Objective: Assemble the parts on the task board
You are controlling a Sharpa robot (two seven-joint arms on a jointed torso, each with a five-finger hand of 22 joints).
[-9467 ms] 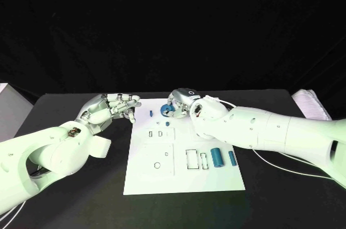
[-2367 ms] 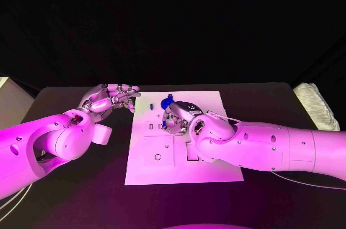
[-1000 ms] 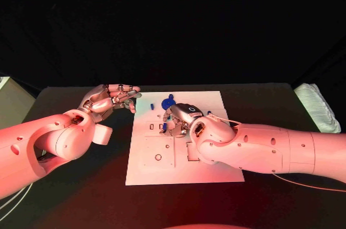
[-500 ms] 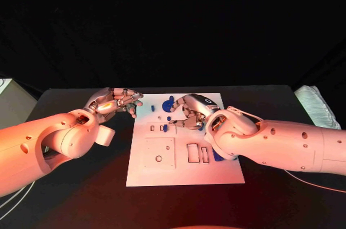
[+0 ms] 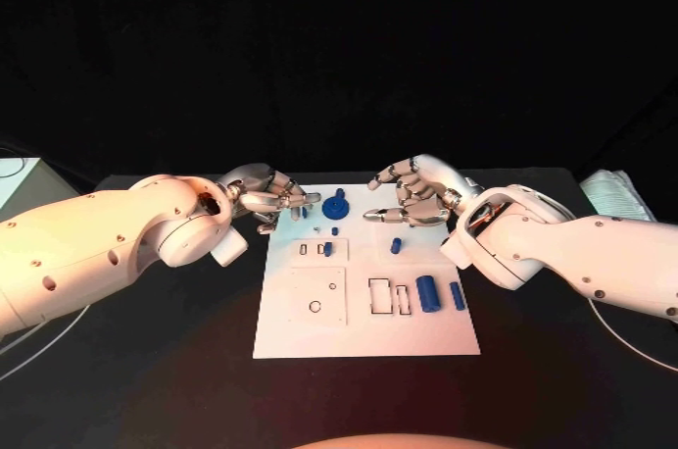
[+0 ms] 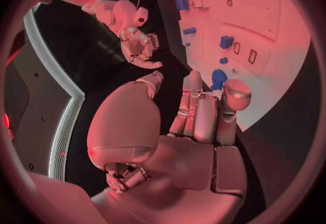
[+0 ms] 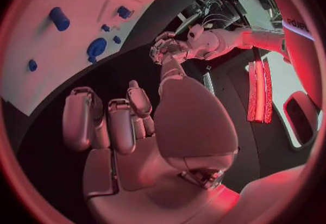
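Note:
The white task board (image 5: 367, 317) lies in the middle of the black table. At its far edge sits a round blue part (image 5: 336, 207), with small blue parts (image 5: 310, 212) beside it. One small blue part (image 5: 328, 249) stands at the slots, and another (image 5: 396, 243) lies to its right. Two blue cylinders (image 5: 428, 293) lie near the rectangular cut-outs. My left hand (image 5: 268, 196) hovers at the board's far left corner, fingers loosely bent, holding nothing. My right hand (image 5: 410, 196) hangs above the far edge, fingers apart and empty. The left wrist view shows my left hand (image 6: 197, 120) near the round part (image 6: 218, 78).
A pale folded cloth (image 5: 617, 192) lies at the table's right edge and a white box (image 5: 22, 179) at its left. Black table surface (image 5: 169, 351) surrounds the board on the near and left sides.
My right hand has lifted off the middle of the board and drawn back to its far edge, uncovering the cylinders and the small parts. The camera view has shifted.

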